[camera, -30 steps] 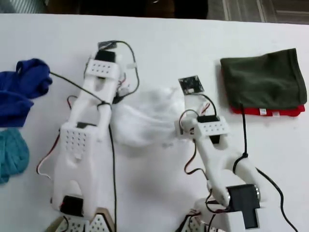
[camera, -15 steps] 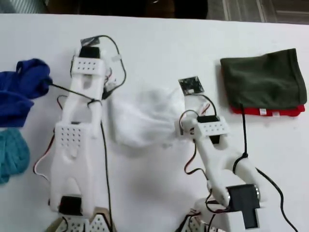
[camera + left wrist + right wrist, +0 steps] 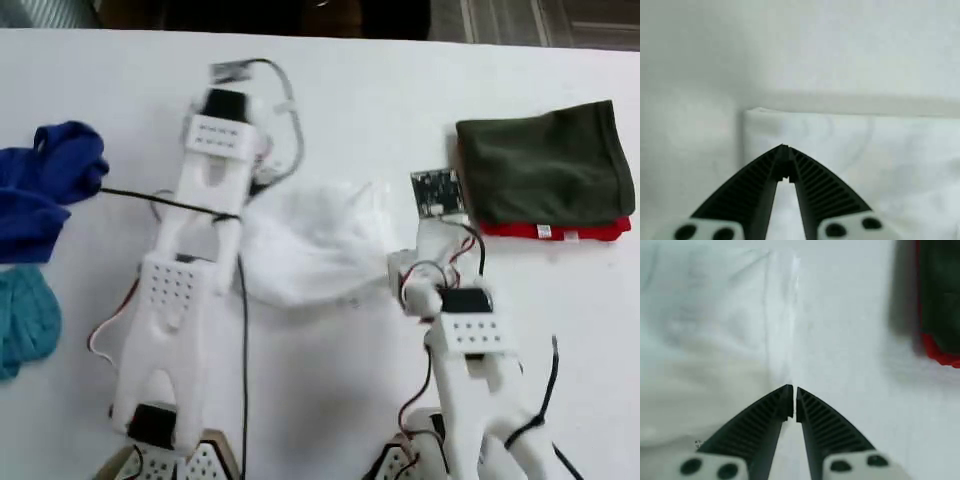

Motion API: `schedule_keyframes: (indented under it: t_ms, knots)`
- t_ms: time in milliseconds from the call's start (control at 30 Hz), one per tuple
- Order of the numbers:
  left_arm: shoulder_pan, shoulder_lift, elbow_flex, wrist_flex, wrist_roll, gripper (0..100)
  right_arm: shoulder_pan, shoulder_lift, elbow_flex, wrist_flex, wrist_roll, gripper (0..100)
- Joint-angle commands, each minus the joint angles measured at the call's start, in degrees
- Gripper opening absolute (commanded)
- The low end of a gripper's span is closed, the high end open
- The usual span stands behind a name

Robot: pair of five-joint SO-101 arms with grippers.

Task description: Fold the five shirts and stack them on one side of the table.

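A crumpled white shirt (image 3: 310, 250) lies mid-table between my two arms. My left gripper (image 3: 784, 150) is shut, its black fingertips over the white shirt (image 3: 865, 150) near a corner. My right gripper (image 3: 792, 390) is shut on a fold ridge at the edge of the white shirt (image 3: 715, 315). At the right side of the table a folded dark green shirt (image 3: 545, 165) lies on a folded red shirt (image 3: 560, 232). A blue shirt (image 3: 45, 185) and a teal shirt (image 3: 25, 320) lie bunched at the left edge.
The white table (image 3: 350, 90) has free room along the far side and between the white shirt and the folded stack. The left arm (image 3: 215, 135) and the right arm (image 3: 470, 330) trail black and red cables. The green-and-red stack (image 3: 940, 315) lies close beside the right gripper.
The left arm swung left, then back right and farther away. The right arm pulled back toward its base and to the right. The white shirt shifted and stretched between them.
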Motion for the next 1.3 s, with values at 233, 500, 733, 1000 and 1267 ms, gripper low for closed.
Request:
schedule_keyframes:
  t_ms: [233, 500, 733, 1000, 1267]
  knots:
    - [2.46, 3.87, -0.40, 0.70, 0.62, 3, -10.77, -0.04, 2.81, -4.09, 0.00, 2.2]
    - [-4.04, 7.65, -0.48, 0.44, 0.88, 3, -11.38, 14.11, -1.76, -4.97, 4.84, 2.0]
    - [-4.40, 7.56, -0.57, 0.44, 0.88, 3, -11.12, 17.89, -5.71, -0.31, 6.51, 2.0]
    - [-1.05, 7.47, -14.29, 0.88, 0.53, 3, -7.96, 2.07, -6.95, 6.37, 6.42, 2.0]
    - [-0.35, 0.53, -27.65, 1.23, -6.33, 3, 4.00, -0.84, -25.49, 16.57, 6.42, 2.0]
